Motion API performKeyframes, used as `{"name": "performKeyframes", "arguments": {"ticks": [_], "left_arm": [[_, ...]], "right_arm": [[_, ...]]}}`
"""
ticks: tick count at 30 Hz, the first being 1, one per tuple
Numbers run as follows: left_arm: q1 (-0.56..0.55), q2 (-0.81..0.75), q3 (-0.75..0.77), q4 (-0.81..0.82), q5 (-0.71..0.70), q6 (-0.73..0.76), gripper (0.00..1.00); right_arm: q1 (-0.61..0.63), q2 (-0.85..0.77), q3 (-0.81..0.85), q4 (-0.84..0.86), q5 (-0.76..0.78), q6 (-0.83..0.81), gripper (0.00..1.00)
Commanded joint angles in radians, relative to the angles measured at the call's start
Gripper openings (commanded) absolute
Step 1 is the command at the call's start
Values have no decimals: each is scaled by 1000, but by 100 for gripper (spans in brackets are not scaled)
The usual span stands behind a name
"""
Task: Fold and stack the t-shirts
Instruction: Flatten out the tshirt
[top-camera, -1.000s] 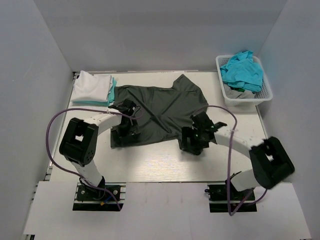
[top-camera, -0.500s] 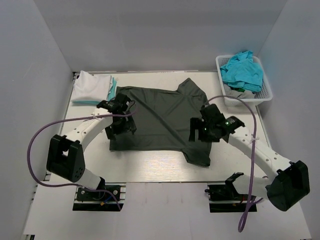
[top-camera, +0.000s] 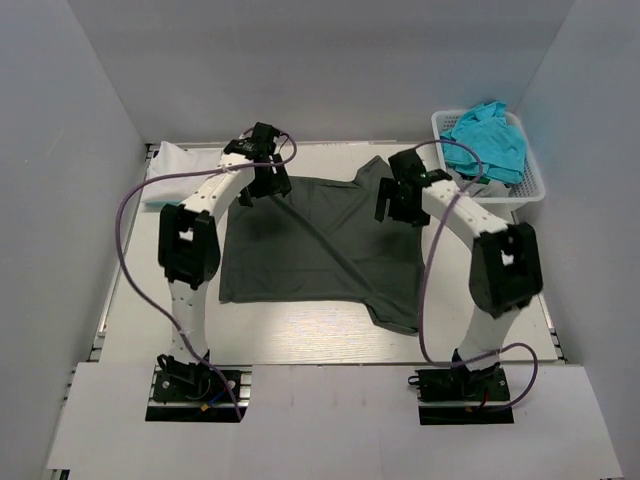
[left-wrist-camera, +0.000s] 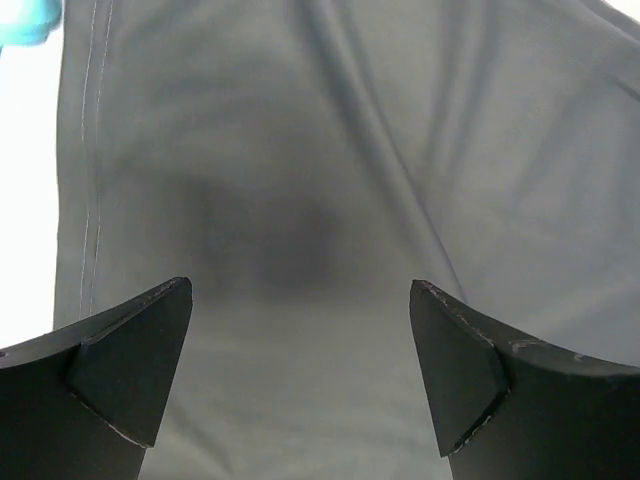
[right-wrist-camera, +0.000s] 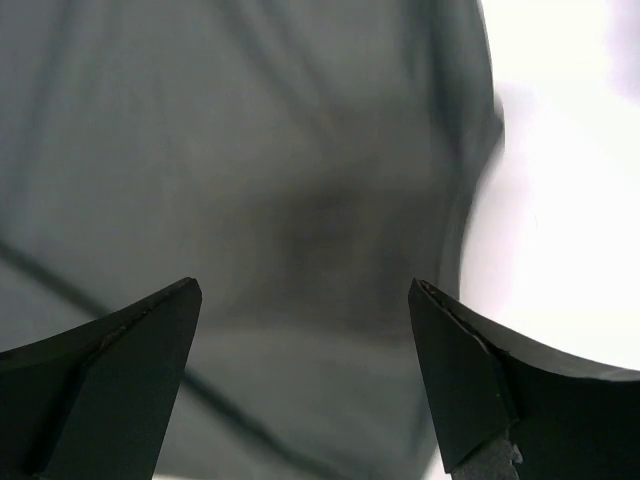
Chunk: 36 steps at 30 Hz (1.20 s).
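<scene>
A dark charcoal t-shirt lies spread flat in the middle of the table, with a diagonal crease. My left gripper hovers open over its far left corner; the left wrist view shows the grey cloth between the open fingers. My right gripper hovers open over the shirt's far right part; the right wrist view shows the cloth and its edge against the white table. A folded white t-shirt lies on a teal one at the far left. Turquoise t-shirts fill the basket.
A white lattice basket stands at the far right corner. Grey walls close in the table on three sides. Purple cables loop from both arms over the table's sides.
Both arms have stretched toward the far side, from the shirt's middle to its far corners. The shirt now lies flatter and more spread out. Both grippers are empty.
</scene>
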Motion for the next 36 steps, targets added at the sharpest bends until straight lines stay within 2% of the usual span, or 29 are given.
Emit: {"name": "performKeyframes", "arguments": {"ticks": [1, 5, 9, 13, 16, 17, 19, 27, 33, 36], "left_arm": [[36, 72, 120, -23, 4, 48, 100], [58, 144, 133, 9, 22, 71, 100], [78, 169, 68, 56, 33, 71, 100], [98, 201, 68, 79, 43, 89, 100], [107, 230, 68, 79, 62, 89, 100], [107, 230, 77, 79, 62, 89, 100], [116, 259, 77, 79, 73, 89, 100], [125, 302, 107, 89, 119, 141, 100], [125, 371, 231, 89, 192, 172, 100], [125, 381, 274, 102, 279, 181, 100]], "right_arm": [[-60, 140, 148, 63, -41, -57, 90], [-82, 324, 313, 89, -28, -103, 90], [-106, 439, 398, 115, -76, -115, 90], [-140, 572, 504, 103, -110, -117, 90], [-157, 652, 599, 54, -84, -111, 90], [-160, 669, 616, 46, -9, -91, 90], [-174, 730, 691, -10, 27, -63, 90], [-221, 795, 760, 28, -82, -64, 90], [-227, 812, 812, 107, -91, -98, 90], [-229, 805, 830, 155, -137, -132, 90]]}}
